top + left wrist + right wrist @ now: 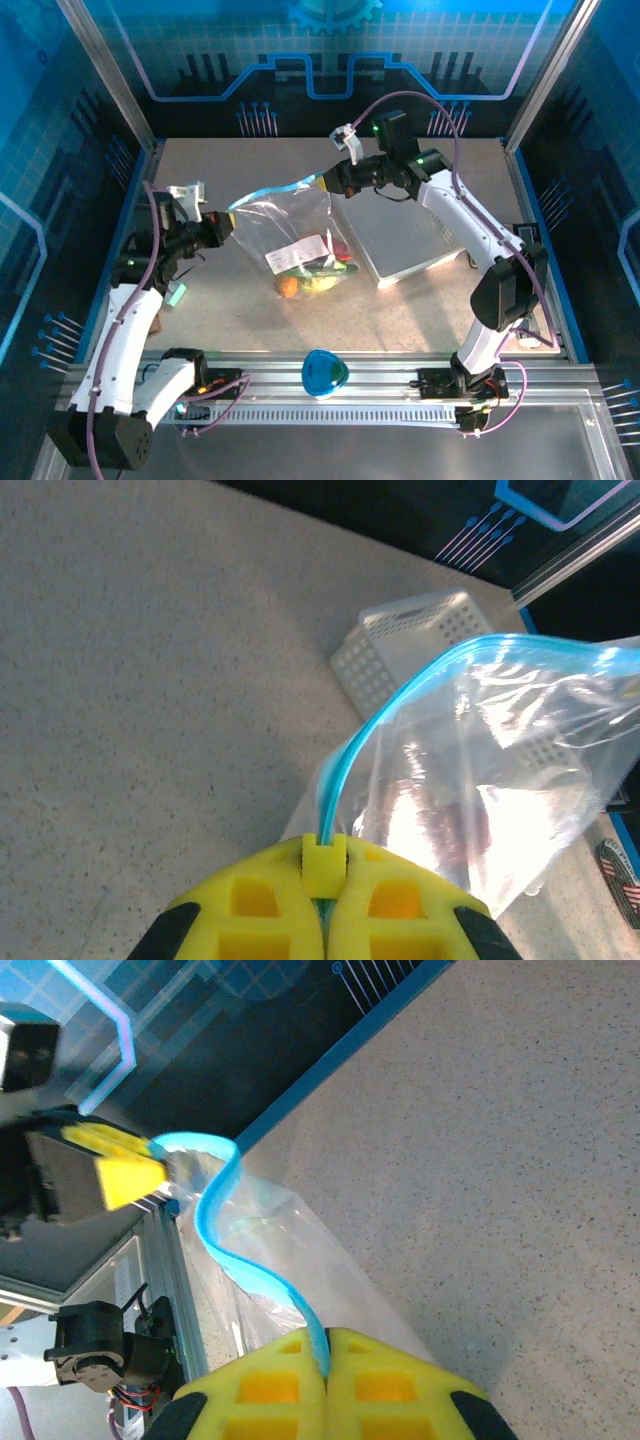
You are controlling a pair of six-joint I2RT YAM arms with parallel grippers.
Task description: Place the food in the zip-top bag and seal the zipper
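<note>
Now pinching the left end of the zipper (275,192) (350,760) with the left gripper (222,228) (325,865) (130,1175), yellow fingers (260,900) fully closed on the blue strip. Clamping the right end of that zipper (225,1230) with the right gripper (328,183) (327,1345), fingers pressed tight together on the strip. Suspending the zip-top bag (285,225) (500,780) (290,1250) between the 2 grippers over mid-table (250,320), mouth edge on the far side and sagging in a wave, body trailing toward the near side. Sitting inside the bag at its near end: the food (315,272), green, red and orange pieces bunched together. Lying just right of the bag: white basket (400,235) (420,640), touching or not, cannot tell. Resting at the near edge, well apart from the bag: 1 blue object (324,372).
</note>
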